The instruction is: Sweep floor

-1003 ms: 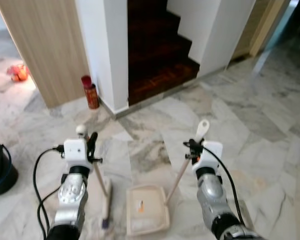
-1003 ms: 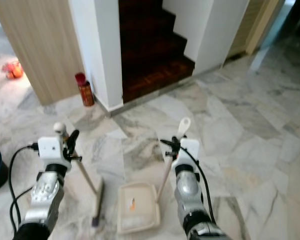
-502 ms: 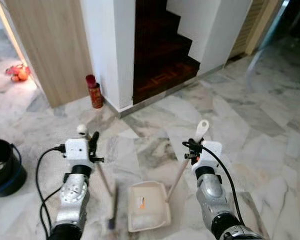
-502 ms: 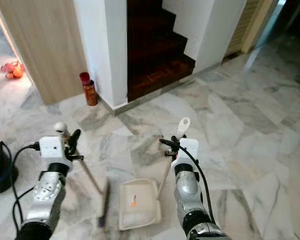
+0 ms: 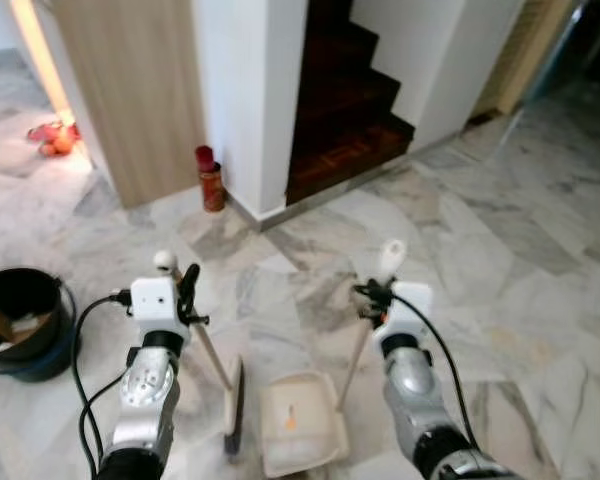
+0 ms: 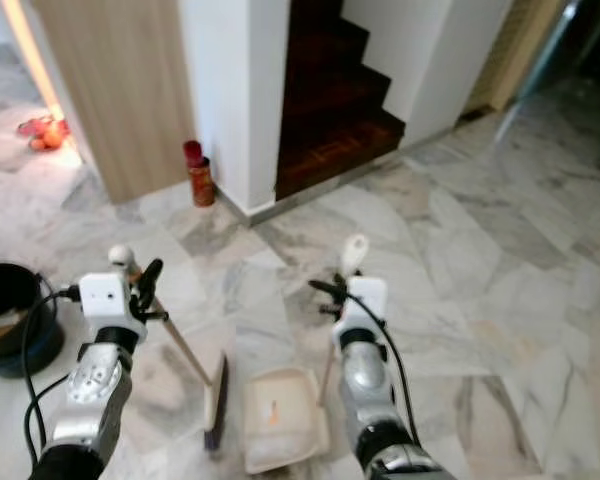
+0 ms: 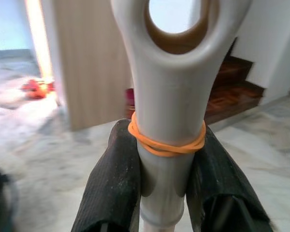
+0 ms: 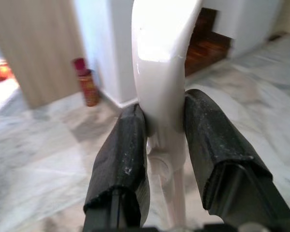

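The left gripper [image 7: 166, 193] clamps the cream long-handled broom [image 5: 233, 405]; the right gripper [image 8: 166, 154] clamps the cream plastic dustpan [image 5: 300, 432], which rests on the near marble floor [image 5: 540, 300], right of the bristles. Step in hand: moving the collected debris towards the bucket. Next, keep moving the loaded pan to the black bucket.

Even indoor light, warm glare upper left, soft backgrounds.
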Robot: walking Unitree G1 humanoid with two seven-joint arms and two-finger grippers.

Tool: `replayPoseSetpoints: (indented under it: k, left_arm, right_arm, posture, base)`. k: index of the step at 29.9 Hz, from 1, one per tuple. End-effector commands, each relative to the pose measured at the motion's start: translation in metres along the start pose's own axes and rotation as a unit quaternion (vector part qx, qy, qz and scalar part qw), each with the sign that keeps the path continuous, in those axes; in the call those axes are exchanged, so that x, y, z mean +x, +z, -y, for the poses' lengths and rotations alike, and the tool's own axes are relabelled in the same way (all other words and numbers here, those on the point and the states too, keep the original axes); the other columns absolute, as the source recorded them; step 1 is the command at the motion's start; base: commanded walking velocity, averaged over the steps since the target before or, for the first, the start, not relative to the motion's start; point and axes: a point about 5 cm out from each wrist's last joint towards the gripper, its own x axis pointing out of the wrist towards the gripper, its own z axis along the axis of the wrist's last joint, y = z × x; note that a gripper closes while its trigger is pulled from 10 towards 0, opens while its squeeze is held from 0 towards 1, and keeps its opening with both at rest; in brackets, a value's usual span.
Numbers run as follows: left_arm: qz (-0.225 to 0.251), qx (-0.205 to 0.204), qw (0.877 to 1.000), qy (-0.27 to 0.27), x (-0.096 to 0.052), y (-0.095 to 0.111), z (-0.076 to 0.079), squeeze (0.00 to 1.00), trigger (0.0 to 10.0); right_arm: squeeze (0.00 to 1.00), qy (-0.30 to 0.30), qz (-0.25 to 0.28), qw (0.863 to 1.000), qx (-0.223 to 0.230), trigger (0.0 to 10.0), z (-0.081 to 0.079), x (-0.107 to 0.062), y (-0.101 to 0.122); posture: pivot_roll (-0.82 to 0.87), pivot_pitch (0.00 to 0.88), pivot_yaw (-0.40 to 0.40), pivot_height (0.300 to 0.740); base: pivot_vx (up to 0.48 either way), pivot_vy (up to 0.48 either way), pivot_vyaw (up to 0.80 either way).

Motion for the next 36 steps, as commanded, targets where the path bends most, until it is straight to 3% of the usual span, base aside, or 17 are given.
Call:
replayPoseSetpoints:
  k: [1, 22, 31, 36]
  left_arm:
    - [0.014, 0.01, 1.0, -0.003, 0.002, 0.0054, -0.0005, 0.0, 10.0]
    - [0.012, 0.01, 1.0, -0.004, 0.0016, 0.0048, -0.0001, 0.0, 10.0]
    - [0.01, 0.01, 1.0, -0.004, 0.0022, 0.0047, 0.0001, 0.0, 10.0]
    - [0.01, 0.009, 1.0, -0.005, 0.0028, 0.0047, 0.0005, 0.0, 10.0]
  right_arm:
    - [0.0, -0.007, 0.018, 1.0, 0.002, 10.0, 0.0056, 0.0029, 0.0072]
    - [0.0, -0.004, 0.012, 1.0, 0.002, 10.0, 0.0051, 0.0021, 0.0052]
    - [0.0, -0.001, 0.012, 1.0, 0.002, 10.0, 0.0044, 0.0026, 0.0057]
    - [0.0, 0.002, 0.008, 1.0, 0.007, 10.0, 0.0041, 0.003, 0.0053]
  posture:
    - [0.01, 0.03, -0.079, 0.74]
    - [0.01, 0.033, -0.078, 0.74]
    - [0.01, 0.043, -0.08, 0.74]
    - [0.01, 0.045, -0.079, 0.74]
  base:
    - [0.0, 0.322, 0.77]
    - [0.0, 0.319, 0.06]
    - [0.0, 0.319, 0.7]
    - [0.0, 0.319, 0.0]
